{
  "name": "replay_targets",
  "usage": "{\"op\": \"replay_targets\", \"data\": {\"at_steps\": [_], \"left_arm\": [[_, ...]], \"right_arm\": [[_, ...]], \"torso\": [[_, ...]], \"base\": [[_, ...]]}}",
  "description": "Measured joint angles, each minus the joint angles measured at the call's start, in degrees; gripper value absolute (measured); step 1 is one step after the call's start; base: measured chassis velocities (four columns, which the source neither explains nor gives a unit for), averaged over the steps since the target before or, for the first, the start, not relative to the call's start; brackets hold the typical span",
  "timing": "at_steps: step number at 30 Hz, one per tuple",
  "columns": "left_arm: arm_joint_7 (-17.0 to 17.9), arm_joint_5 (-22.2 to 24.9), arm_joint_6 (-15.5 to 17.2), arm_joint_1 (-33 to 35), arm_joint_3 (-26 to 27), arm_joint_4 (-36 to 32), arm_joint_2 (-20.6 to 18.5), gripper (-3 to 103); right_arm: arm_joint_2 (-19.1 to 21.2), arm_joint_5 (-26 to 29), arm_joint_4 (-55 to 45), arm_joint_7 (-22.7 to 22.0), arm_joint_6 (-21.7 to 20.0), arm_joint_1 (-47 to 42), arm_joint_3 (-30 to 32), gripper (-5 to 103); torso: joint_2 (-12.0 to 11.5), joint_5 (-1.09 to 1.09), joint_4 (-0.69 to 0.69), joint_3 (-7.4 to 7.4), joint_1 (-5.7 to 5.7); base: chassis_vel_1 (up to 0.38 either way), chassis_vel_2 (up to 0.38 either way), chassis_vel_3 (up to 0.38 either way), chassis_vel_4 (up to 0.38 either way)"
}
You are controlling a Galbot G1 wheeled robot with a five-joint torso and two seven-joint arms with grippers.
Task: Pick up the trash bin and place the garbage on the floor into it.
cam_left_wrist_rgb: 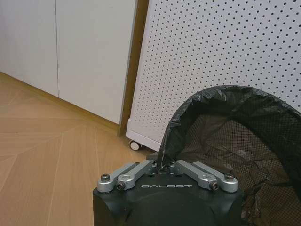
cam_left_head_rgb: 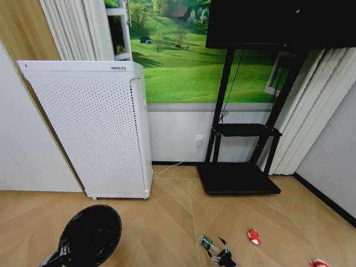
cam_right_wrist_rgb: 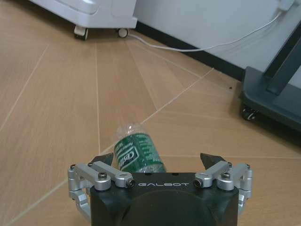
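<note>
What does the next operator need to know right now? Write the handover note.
Left gripper: shut on the trash bin rim, bin held tilted off the floor.
Right gripper: open, low over the bottle, not gripping.
Two red-and-white scraps lie to the robot's right.
Done: bin picked up.
Left: all three litter pieces are on the floor.

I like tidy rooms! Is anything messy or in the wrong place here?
Yes, litter lies on the floor: a plastic bottle on its side by the open right gripper, plus two red-and-white scraps. The trash bin is lifted and tilted, held at its rim by the left gripper.
</note>
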State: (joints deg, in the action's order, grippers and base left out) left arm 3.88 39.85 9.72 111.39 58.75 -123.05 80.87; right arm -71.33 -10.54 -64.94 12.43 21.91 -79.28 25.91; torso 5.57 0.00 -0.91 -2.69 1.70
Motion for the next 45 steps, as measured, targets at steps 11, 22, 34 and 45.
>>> {"op": "replay_targets", "data": {"at_steps": [11,22,34,45], "left_arm": [[0.41,0.76,0.12,-0.40,0.70,0.19,-0.17,3],[1.88,0.73,0.49,-1.12,0.53,0.13,0.28,3],[3.53,0.76,1.09,-2.30,-0.87,-0.01,0.11,3],[9.45,6.34,2.79,-8.01,-7.49,2.03,-6.29,3]], "right_arm": [[1.62,-3.13,5.95,0.54,-0.68,4.92,-2.32,100],[2.27,-7.67,8.45,2.38,-2.12,6.03,-0.59,65],[0.22,-7.16,6.77,0.80,-2.22,4.88,-0.16,30],[1.11,2.07,-10.29,0.01,-2.51,-3.19,2.23,24]], "torso": [[0.00,0.00,0.00,0.00,0.00],[0.00,-0.01,-0.01,0.00,0.00],[0.00,0.02,0.00,0.00,0.00],[0.00,0.01,0.00,0.00,0.00]], "base": [[0.000,0.000,0.000,0.000],[0.000,0.000,0.000,0.000],[0.000,0.000,0.000,0.000],[0.000,0.000,0.000,0.000]]}}
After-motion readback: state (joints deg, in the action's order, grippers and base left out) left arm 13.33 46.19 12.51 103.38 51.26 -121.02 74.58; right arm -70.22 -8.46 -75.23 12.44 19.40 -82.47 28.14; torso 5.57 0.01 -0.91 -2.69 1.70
